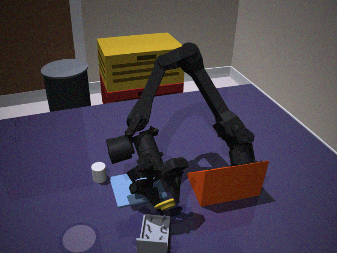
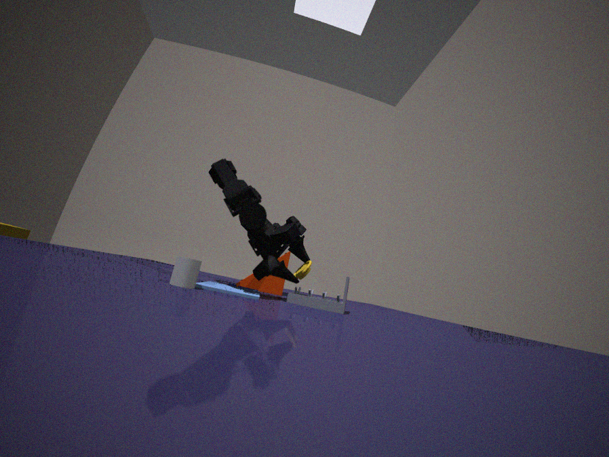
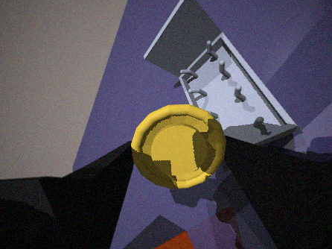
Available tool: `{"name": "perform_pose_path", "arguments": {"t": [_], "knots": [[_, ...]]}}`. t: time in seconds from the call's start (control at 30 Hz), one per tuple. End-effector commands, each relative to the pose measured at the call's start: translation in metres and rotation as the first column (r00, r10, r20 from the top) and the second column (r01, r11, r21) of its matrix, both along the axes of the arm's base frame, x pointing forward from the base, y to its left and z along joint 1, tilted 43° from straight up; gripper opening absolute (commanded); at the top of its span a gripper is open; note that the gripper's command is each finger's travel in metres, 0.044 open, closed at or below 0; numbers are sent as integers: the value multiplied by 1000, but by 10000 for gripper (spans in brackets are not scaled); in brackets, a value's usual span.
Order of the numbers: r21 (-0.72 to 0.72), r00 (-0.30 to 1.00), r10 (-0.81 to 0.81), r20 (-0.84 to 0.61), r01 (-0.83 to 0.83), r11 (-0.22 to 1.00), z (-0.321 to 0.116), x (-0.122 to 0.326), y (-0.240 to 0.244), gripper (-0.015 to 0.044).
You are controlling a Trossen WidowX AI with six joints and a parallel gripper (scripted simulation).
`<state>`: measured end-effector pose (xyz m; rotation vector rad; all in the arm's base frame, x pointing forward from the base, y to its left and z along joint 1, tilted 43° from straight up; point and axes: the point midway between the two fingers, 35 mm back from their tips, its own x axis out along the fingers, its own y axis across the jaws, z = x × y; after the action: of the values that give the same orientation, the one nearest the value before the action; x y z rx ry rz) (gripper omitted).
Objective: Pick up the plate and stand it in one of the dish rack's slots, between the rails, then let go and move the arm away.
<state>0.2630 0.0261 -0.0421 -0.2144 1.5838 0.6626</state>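
Note:
The small round yellow plate point(image 1: 165, 205) point(image 2: 303, 270) point(image 3: 175, 147) is tilted, its face toward the wrist camera. My gripper point(image 1: 169, 206) point(image 2: 304, 270) point(image 3: 176, 143) is shut on the plate, one finger at each side of its rim. The light grey dish rack point(image 1: 151, 246) point(image 2: 315, 302) point(image 3: 180, 41) stands on the table with two rows of short pegs and a tall panel at one end. The plate is in the air, above and near the rack's end away from that panel, not touching the rack. In the wrist view the plate hides part of one peg row.
A light blue board point(image 1: 119, 192) point(image 2: 224, 289) lies under the arm. A white cylinder point(image 1: 99, 173) point(image 2: 185, 273) stands beside it. An orange wedge point(image 1: 231, 183) point(image 2: 271, 285) point(image 3: 179, 241) stands by the arm's base. A pale round patch point(image 1: 79, 238) shows on the table left of the rack.

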Motion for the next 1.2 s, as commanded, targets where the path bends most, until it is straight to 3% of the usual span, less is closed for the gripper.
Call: {"name": "perform_pose_path", "arguments": {"t": [0.0,0.6,1.17], "knots": [[72,996,63,60,-67,995,-3,-1,-2,0],[199,854,273,442,-390,899,-5,2,-19,0],[16,496,389,776,-633,774,4,2,-37,0]]}}
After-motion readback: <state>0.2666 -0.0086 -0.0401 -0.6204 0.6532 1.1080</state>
